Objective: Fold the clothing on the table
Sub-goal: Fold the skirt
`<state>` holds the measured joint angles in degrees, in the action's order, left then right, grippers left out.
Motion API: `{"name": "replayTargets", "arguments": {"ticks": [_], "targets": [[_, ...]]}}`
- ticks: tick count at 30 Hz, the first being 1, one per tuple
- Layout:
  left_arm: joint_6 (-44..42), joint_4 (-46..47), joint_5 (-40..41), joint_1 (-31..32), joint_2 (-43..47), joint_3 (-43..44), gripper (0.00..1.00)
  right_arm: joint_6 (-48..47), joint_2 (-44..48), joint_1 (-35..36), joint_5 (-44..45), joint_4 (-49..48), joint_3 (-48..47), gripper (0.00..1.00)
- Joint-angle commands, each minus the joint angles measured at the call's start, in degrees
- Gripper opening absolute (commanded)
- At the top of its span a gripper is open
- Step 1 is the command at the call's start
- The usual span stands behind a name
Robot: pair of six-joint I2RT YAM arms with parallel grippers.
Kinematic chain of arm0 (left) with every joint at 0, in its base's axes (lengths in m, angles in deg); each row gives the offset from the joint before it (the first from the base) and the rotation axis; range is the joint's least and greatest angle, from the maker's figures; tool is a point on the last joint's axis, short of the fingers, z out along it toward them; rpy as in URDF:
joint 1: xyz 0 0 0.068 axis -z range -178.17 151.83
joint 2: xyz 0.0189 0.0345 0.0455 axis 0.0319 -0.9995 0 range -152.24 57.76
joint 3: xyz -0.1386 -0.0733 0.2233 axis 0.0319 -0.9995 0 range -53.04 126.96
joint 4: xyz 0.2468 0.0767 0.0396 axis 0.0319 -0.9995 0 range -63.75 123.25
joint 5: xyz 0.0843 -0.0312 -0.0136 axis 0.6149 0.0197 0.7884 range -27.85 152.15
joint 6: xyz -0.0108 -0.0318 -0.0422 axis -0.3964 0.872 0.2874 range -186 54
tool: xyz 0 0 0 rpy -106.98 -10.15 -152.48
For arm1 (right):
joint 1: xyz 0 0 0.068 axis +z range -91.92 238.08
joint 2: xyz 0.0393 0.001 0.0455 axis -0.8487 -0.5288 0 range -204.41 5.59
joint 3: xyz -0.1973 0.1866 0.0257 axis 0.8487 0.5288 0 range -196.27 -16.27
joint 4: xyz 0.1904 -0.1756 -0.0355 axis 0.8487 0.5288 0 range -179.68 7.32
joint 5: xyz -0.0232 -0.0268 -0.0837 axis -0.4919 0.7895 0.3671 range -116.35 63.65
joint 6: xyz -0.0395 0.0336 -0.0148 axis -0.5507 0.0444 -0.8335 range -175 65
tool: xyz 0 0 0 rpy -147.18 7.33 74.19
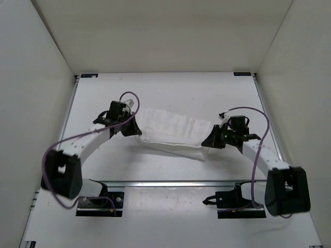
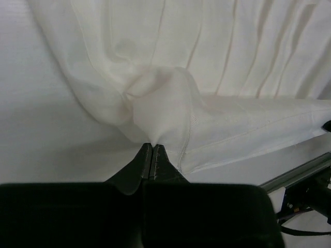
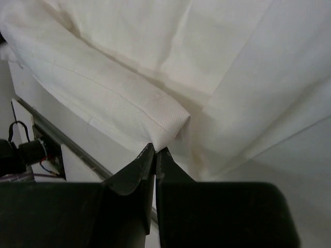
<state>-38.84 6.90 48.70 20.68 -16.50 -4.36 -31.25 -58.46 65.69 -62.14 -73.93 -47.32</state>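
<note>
While looking down from the overhead camera, find the clothing (image 1: 173, 132) strung as a white ribbed band across the middle of the table (image 1: 181, 93), running from 9 o'clock to 3 o'clock and dipping a little toward the right. See the left gripper (image 1: 135, 129) at the band's 9 o'clock end and the right gripper (image 1: 209, 140) at its 3 o'clock end, each touching the fabric. Note purple cables (image 1: 248, 109) looping above both.

Moving to the left wrist view, see the left gripper (image 2: 152, 147) at 6 o'clock, pressed together and pinching a bunched knot of the clothing (image 2: 232, 67), pleats fanning up toward 12 and 2 o'clock. Spot bare table (image 2: 51, 144) at 9 o'clock and a silver rail (image 2: 295, 173) at 4 o'clock.

Turning to the right wrist view, find the right gripper (image 3: 155, 151) at 6 o'clock, likewise closed, nipping a folded corner of the clothing (image 3: 119, 103). Follow the folded hem off toward 10 o'clock and the loose layers from 12 to 3 o'clock. Catch the rail (image 3: 67, 139) and some wiring (image 3: 15, 129) at 8 o'clock.
</note>
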Motion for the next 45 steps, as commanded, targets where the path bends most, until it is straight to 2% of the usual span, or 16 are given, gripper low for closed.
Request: {"name": "replayTargets", "arguments": {"ticks": [1, 4, 7, 11, 14, 16, 21, 23, 25, 26, 28, 30, 32, 34, 36, 45], "targets": [[-0.4, 5.9, -5.1, -2.0, -10.0, 8.2, 0.0, -3.7, -8.3, -4.0, -2.3, -7.7, -9.1, 0.0], [-0.3, 6.8, -7.6, -2.2, -19.9, 18.8, 0.0, -4.9, -17.7, -7.1, -4.8, -8.8, -17.2, 0.0], [-1.8, 6.0, -7.1, -1.5, -29.3, 31.8, 0.0, -8.0, -24.1, -6.5, -2.7, -5.4, -29.6, 0.0], [-2.6, 6.0, -1.2, -1.0, -36.2, 49.1, 0.0, -12.1, -30.9, -6.7, -0.7, -1.0, -47.7, 0.0], [-3.2, 4.6, 1.6, -0.9, -37.8, 54.5, 0.0, -13.5, -33.4, -6.7, -0.6, 1.0, -54.0, 0.0], [-4.6, 3.9, 2.1, -0.9, -35.5, 53.0, 0.0, -14.3, -31.7, -5.9, 0.8, 2.3, -53.4, 0.0], [-6.1, 6.3, 3.5, 0.2, -22.2, 30.7, 0.0, -13.9, -20.6, -3.0, 3.3, -2.3, -33.4, 0.01], [-5.7, 5.0, 3.1, 1.5, -16.0, 22.5, 0.0, -12.4, -12.5, -1.8, 4.2, -1.8, -25.1, 0.0], [-5.7, 1.8, 3.8, 6.3, -6.5, 15.2, 0.0, -11.6, -5.2, 1.1, 7.3, 2.0, -16.9, 0.0], [-5.5, -0.8, 6.1, 8.2, -3.6, 10.9, 0.0, -10.8, 0.6, 4.4, 9.2, 5.1, -15.3, 0.0], [-1.7, -4.1, 9.0, 14.8, 8.8, 3.5, 0.0, -5.8, 8.8, 11.0, 14.9, 9.0, -10.6, 0.0], [2.3, -3.3, 3.5, 12.4, 16.5, -1.8, 0.0, -2.0, 16.1, 10.8, 13.7, 10.5, -6.9, 0.0], [4.0, -1.4, -0.8, 3.7, 21.1, -5.9, 0.0, -1.3, 17.8, 6.5, 8.1, 9.8, -1.9, 0.0], [1.8, -0.5, -1.4, 0.6, 19.5, -7.4, 0.0, -1.1, 16.9, -0.5, 3.0, 7.6, 1.6, 0.0], [0.6, -0.8, 0.4, 0.8, 14.8, -5.4, 0.0, -1.2, 14.1, -2.4, 0.9, 2.6, 3.2, 0.01], [1.9, 6.5, -1.1, -0.5, -8.2, 5.3, 0.0, -5.3, -8.1, -1.2, 1.2, -5.0, -7.9, 0.0]]}}
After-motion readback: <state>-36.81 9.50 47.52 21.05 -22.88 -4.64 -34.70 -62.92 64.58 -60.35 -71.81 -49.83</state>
